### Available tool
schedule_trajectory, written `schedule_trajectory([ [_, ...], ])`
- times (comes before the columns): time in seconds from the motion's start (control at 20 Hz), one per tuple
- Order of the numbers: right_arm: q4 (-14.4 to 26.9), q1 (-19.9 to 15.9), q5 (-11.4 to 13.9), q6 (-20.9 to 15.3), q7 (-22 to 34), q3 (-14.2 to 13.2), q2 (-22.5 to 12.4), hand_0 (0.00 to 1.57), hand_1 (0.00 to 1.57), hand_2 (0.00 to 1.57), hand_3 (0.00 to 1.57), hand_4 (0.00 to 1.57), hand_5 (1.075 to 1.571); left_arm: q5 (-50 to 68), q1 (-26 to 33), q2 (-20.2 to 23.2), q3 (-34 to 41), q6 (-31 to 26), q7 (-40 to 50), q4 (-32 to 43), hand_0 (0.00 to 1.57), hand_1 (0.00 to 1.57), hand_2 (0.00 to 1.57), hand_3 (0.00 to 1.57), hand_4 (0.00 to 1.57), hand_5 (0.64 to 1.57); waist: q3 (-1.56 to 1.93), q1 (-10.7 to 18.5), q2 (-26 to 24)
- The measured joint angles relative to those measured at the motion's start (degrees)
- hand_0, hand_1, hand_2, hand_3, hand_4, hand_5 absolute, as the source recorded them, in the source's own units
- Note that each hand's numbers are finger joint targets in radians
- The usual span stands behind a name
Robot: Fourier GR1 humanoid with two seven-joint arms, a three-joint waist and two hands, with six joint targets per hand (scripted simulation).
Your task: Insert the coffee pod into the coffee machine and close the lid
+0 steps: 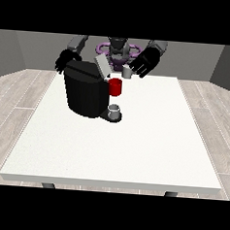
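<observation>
A black coffee machine (84, 93) stands on the white table (134, 147), left of centre, with its grey lid (103, 66) raised and tilted back. Its red pod holder (115, 87) juts out at the right. Below that, a small grey cup (114, 111) sits on the machine's base. A small grey pod (127, 71) shows behind the machine, just left of the hand at the view's right (145, 62), whose fingers are spread; whether they touch the pod I cannot tell. The hand at the view's left (66, 60) hangs behind the machine's top corner, fingers relaxed downward, holding nothing.
The robot's torso (117, 48) is at the far edge of the table. Wooden floor surrounds the table on all sides. The table's near half stretches toward the camera.
</observation>
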Motion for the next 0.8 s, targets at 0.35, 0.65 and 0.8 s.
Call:
schedule_trajectory([
  [0.35, -0.8, -1.4, 0.3, -1.4, 0.6, 0.3, -0.7, 0.0, 0.0, 0.0, 0.0, 0.53, 1.571, -0.9, -3.2, -1.1, -0.1, 0.7, 2.0, 0.4, 1.28, 1.28, 1.3, 1.24, 0.49, 1.571, 0.0, -0.8, 1.7],
  [0.65, -0.8, -1.7, -0.4, -1.2, 0.1, -1.3, -1.7, 0.0, 0.0, 0.0, 0.0, 0.51, 1.571, -1.4, -4.4, -1.0, -0.2, 0.2, 2.0, 0.8, 1.3, 1.3, 1.33, 1.23, 0.5, 1.571, 0.0, -0.9, 3.1],
  [0.8, -1.3, -1.6, -0.2, -1.6, 0.1, -0.8, -0.9, 0.0, 0.0, 0.0, 0.0, 0.52, 1.571, -1.6, -4.6, -0.8, 0.0, 0.2, 1.5, 1.3, 1.27, 1.27, 1.3, 1.22, 0.51, 1.571, 0.01, -0.9, 3.9],
])
